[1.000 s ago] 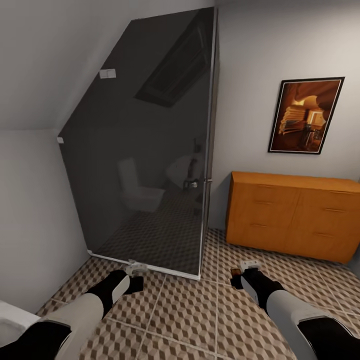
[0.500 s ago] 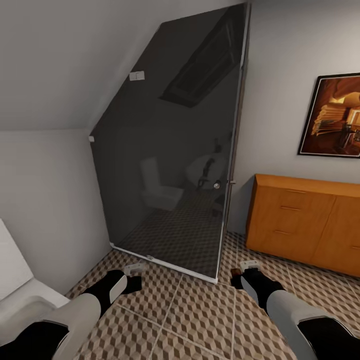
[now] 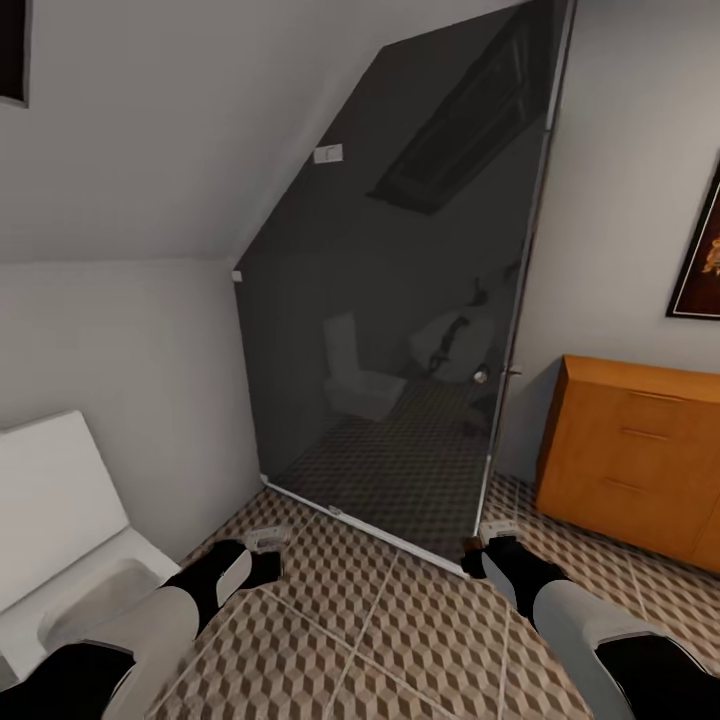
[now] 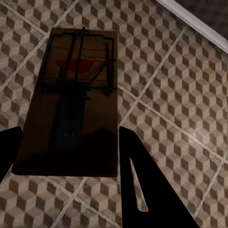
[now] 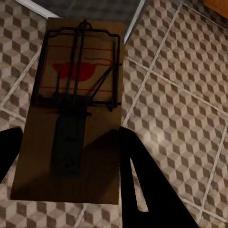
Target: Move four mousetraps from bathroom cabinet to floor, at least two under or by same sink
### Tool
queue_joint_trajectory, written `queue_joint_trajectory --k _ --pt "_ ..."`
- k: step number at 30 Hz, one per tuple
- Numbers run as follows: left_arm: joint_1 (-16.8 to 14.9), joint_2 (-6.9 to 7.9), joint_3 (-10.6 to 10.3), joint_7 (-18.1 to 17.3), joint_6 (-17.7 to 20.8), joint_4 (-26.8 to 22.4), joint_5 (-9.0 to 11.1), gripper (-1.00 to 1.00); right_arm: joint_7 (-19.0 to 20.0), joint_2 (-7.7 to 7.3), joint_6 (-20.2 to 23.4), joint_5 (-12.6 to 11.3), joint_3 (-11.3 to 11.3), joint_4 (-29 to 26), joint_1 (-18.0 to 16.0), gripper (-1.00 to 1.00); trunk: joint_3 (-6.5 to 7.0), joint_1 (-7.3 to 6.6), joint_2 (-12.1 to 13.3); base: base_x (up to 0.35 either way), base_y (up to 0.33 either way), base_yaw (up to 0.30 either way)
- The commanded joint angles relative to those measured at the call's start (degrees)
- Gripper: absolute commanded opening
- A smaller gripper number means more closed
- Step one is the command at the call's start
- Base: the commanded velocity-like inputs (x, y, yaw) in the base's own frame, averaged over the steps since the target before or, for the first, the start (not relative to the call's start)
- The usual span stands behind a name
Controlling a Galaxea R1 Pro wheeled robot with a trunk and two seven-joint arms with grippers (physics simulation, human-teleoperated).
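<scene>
Each arm carries a mousetrap. The left gripper [image 4: 66,156] is clenched on the left mousetrap [image 4: 71,99], its dark fingers [image 4: 142,190] pressing the trap's long edges; the right gripper [image 5: 66,161] grasps the right mousetrap [image 5: 76,109] the same way. Both hang above the bathroom floor [image 3: 380,640], at about 7 and 5 o'clock in the head view. The cabinet [image 3: 640,460] stands at 3 o'clock, a dark glass shower screen [image 3: 420,300] at 12, a white toilet [image 3: 60,540] at 8.
</scene>
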Motion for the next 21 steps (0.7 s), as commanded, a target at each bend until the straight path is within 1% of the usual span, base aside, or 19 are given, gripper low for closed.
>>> queue_joint_trajectory --k 1,5,13,21 --pt "0.0 0.08 -0.4 0.3 0.3 -0.1 0.5 -1.00 -0.4 -0.04 0.4 -0.5 0.5 -0.2 0.0 -1.00 -0.07 0.00 0.0 0.000 0.000 0.277" --pt "0.0 0.43 -0.4 0.3 0.2 -0.1 0.5 -1.00 -0.4 -0.04 0.4 -0.5 0.5 -0.1 0.0 -1.00 -0.07 0.00 0.0 0.000 0.000 0.277" --pt "0.0 0.55 -0.4 0.3 0.2 -0.3 0.5 -1.00 -0.4 -0.04 0.4 -0.5 0.5 -0.1 0.0 -1.00 -0.07 0.00 0.0 0.000 0.000 0.277" --pt "0.0 0.62 -0.4 0.1 -1.4 -0.5 0.5 -1.00 -0.4 -0.04 0.4 -0.5 0.5 -0.1 0.0 -1.00 -0.07 0.00 0.0 0.000 0.000 0.277"
